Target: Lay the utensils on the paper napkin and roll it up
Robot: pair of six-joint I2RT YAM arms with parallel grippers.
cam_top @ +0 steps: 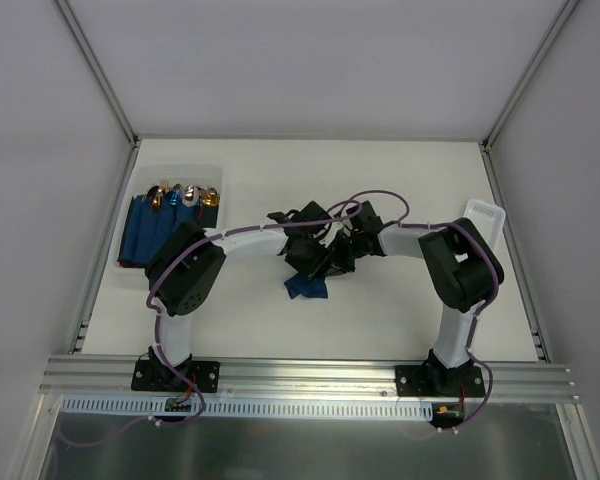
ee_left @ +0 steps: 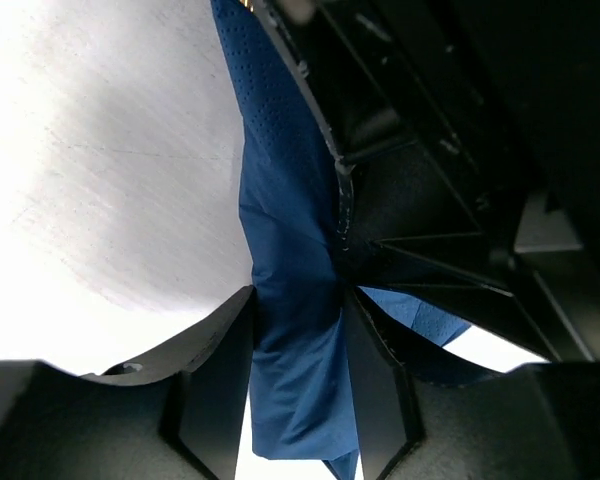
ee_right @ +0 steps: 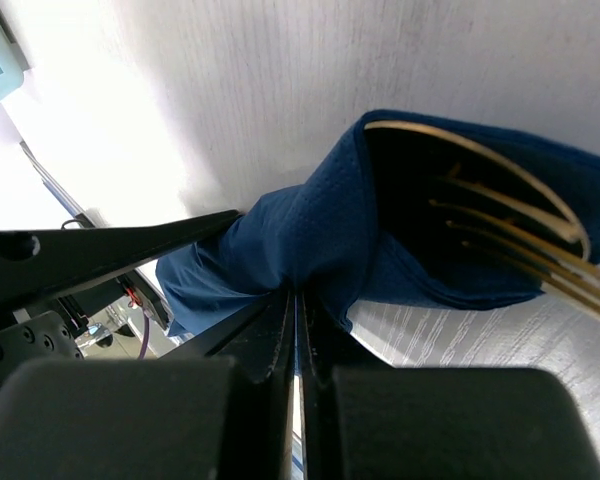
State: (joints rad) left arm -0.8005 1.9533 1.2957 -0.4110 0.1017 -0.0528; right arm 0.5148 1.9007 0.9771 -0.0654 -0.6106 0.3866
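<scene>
Wrapping the fork (ee_right: pixel 500 215), paper napkin (ee_right: pixel 300 240) — seemingly pinched in right claw (ee_right: pixel 296 295).

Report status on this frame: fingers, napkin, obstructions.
Left fingers closing on the paper napkin. Right fingers pinching it. Gold fork wrapped inside, tines showing. Bin of rolls far left, well apart.

The paper napkin (ee_left: pixel 280 200) runs between the jaws of the left gripper (ee_left: pixel 298 320) and carries on ahead of them. Over at the right gripper (ee_right: pixel 296 295), the napkin's gathered end is caught at the jaw tips. Its pocket opens ahead and to the right, and the fork (ee_right: pixel 500 215) lies inside. The left gripper reaches in from the left of those jaws.
</scene>
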